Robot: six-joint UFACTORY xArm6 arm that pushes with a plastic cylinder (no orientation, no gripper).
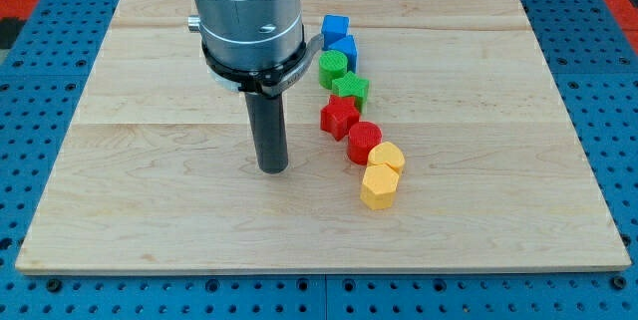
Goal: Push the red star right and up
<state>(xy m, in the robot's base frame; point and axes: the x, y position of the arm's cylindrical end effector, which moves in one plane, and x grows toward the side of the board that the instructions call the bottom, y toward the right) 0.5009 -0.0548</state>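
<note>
Left of red star [339, 116]: my tip [272, 168].

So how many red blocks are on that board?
2: the red star below the green star, and a red cylinder just lower right, touching the yellow blocks. None seem hidden.

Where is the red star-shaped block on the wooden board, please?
The red star block sits just right of the view's centre, in the chain of blocks between the green star block and the red cylinder, right of my tip.
</note>
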